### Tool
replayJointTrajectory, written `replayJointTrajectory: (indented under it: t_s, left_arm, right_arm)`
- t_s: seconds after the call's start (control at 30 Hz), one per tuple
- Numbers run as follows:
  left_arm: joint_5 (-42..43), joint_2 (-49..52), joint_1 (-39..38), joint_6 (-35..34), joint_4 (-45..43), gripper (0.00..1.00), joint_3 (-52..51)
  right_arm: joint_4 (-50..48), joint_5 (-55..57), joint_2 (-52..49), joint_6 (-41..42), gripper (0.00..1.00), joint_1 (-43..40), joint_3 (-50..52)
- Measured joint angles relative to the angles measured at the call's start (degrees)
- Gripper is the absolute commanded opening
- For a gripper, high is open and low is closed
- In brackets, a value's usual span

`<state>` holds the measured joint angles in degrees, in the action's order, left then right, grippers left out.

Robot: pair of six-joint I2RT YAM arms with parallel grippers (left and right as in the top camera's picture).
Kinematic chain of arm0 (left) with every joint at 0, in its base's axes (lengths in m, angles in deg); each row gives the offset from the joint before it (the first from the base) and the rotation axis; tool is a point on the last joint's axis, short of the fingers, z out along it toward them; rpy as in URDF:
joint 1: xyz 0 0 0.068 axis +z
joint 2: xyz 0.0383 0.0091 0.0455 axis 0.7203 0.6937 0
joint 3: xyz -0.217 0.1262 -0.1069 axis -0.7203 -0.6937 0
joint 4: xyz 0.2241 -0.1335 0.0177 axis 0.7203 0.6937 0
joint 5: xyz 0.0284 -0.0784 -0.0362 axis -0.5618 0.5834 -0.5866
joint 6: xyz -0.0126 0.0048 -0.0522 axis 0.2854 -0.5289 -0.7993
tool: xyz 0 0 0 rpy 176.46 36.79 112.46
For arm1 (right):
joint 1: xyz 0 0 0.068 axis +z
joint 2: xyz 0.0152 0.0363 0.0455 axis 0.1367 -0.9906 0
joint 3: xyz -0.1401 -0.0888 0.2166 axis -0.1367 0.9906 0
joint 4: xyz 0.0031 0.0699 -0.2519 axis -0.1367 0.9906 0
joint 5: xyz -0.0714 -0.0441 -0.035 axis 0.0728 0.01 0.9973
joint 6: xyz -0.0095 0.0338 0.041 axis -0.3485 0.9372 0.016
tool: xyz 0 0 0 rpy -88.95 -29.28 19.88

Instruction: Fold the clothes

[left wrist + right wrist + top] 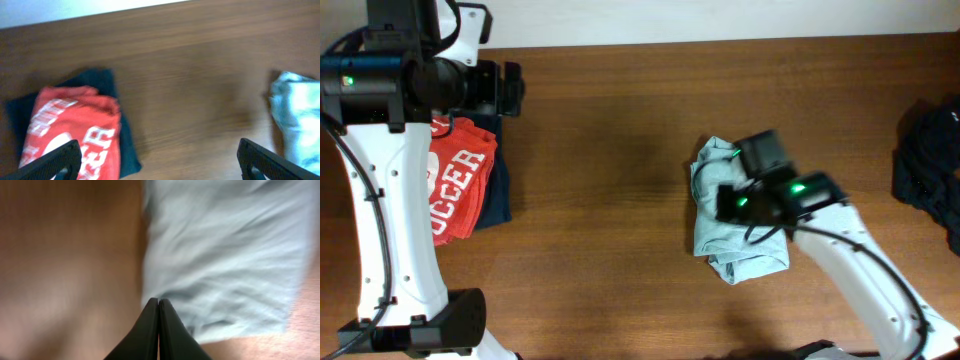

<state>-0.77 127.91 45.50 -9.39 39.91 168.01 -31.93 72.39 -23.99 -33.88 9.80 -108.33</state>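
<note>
On the brown surface [610, 160], right of centre, the pale blue t-shirt [708, 228] lies loosely bunched and looks thin, light and limp, so best pinched at a hem or corner; the right hand [158, 301] moves shut well above it, gripping nothing I can see, the left hand [160, 165] wide open and empty.

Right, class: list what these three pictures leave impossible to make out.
Overhead: the right arm covers the middle of the pale t-shirt.
Right wrist: blur; whether the shut right gripper pinches fabric is unclear.
Overhead: the left arm hides some lettering on the red t-shirt.
Overhead: the black garment is cut off by the right edge.
</note>
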Motion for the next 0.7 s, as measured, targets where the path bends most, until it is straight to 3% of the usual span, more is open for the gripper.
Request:
replayJointTrajectory:
  t_s: [0.07, 0.13, 0.17, 0.2, 0.27, 0.3, 0.37, 0.43, 0.5, 0.7]
  left_arm:
    - [3.3, 0.2, -0.5, 2.5, 0.1, 0.83, 0.0]
    - [5.8, 1.0, -1.8, 4.7, 0.1, 0.84, 0.1]
    - [6.7, 1.6, -2.6, 5.7, 0.1, 0.87, 0.2]
    - [7.6, 2.5, -3.7, 6.9, 0.1, 0.94, 0.2]
    - [8.9, 5.0, -6.1, 9.5, 0.1, 0.95, 0.4]
    - [9.2, 6.5, -7.4, 10.8, 0.0, 0.94, 0.4]
    - [10.2, 10.2, -10.1, 13.3, -0.7, 0.84, 0.4]
    - [11.1, 14.6, -12.7, 15.7, -2.9, 0.74, 0.4]
    - [11.7, 18.6, -15.0, 17.1, -5.9, 0.72, 0.4]
    - [13.2, 29.8, -21.4, 20.1, -13.4, 0.68, 0.4]
  right_arm:
    - [-1.6, 1.0, 0.2, 1.6, 0.14, -4.6, -0.8]
    - [-2.3, 1.0, -0.1, 2.8, 0.33, -9.3, -0.9]
    - [-2.1, 0.8, -0.6, 3.3, 0.37, -11.6, -0.9]
    - [-1.8, 0.4, -1.3, 3.3, 0.38, -13.5, -0.9]
    - [-0.4, -1.0, -3.2, 3.1, 0.3, -16.4, -1.0]
    - [0.9, -1.8, -4.3, 2.7, 0.25, -17.4, -1.0]
    - [3.7, -3.0, -6.7, 1.8, 0.19, -18.7, -1.0]
    - [6.2, -3.9, -9.2, 0.4, 0.24, -19.2, -1.0]
    - [7.3, -4.5, -11.0, -0.5, 0.31, -19.3, -0.9]
    - [8.4, -5.0, -12.8, -2.0, 0.32, -19.4, 1.0]
